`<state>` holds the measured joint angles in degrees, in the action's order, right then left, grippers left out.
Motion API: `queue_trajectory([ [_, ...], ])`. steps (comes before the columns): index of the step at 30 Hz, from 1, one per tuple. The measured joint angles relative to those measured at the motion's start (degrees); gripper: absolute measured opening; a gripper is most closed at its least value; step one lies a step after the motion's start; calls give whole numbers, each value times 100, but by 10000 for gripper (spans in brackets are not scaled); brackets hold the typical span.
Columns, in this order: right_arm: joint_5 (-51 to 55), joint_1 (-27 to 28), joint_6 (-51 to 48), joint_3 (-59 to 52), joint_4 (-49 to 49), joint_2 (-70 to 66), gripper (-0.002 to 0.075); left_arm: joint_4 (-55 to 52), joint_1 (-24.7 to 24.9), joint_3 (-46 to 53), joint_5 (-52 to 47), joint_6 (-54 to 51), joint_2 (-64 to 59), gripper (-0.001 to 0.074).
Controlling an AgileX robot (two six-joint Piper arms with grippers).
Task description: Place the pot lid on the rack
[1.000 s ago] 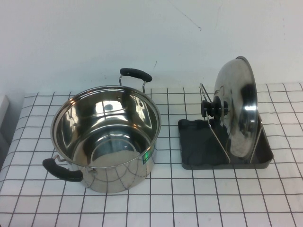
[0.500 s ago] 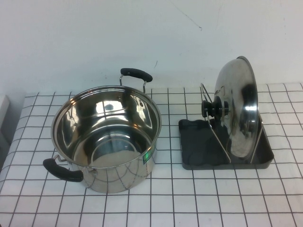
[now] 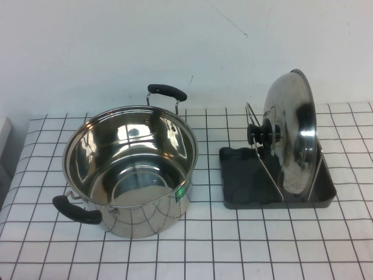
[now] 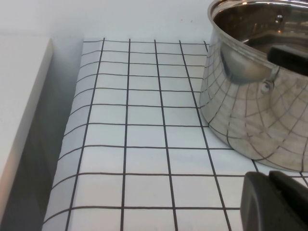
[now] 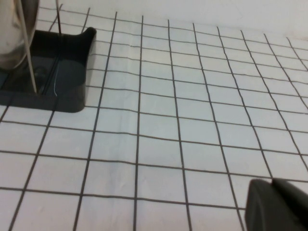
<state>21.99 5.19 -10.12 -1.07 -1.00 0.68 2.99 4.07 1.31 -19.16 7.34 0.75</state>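
The shiny steel pot lid (image 3: pixel 291 134) stands on edge in the dark grey rack (image 3: pixel 242 181) at the right, leaning between the wire loops (image 3: pixel 263 163), its black knob (image 3: pixel 260 134) facing left. Part of the lid (image 5: pixel 12 29) and the rack's corner (image 5: pixel 62 72) show in the right wrist view. Neither arm shows in the high view. My left gripper (image 4: pixel 270 180) is shut and empty, low over the cloth beside the pot. My right gripper (image 5: pixel 272 185) is shut and empty, over the cloth apart from the rack.
The deep steel pot (image 3: pixel 131 166) with two black handles stands uncovered at centre-left, and its wall (image 4: pixel 255 106) fills part of the left wrist view. A white checked cloth (image 3: pixel 233 245) covers the table. A white wall is behind, and a ledge (image 4: pixel 19 96) is at the far left.
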Motion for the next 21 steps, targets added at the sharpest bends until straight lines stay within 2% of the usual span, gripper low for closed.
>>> queue_trajectory([
  [15, 0, -13, 289, 0, 0, 0, -2, 0, 0, 0, 0, 0, 0, -2],
  [21, 0, -332, 317, 0, 0, 0, -2, 0, 0, 0, 0, 0, 0, -2],
])
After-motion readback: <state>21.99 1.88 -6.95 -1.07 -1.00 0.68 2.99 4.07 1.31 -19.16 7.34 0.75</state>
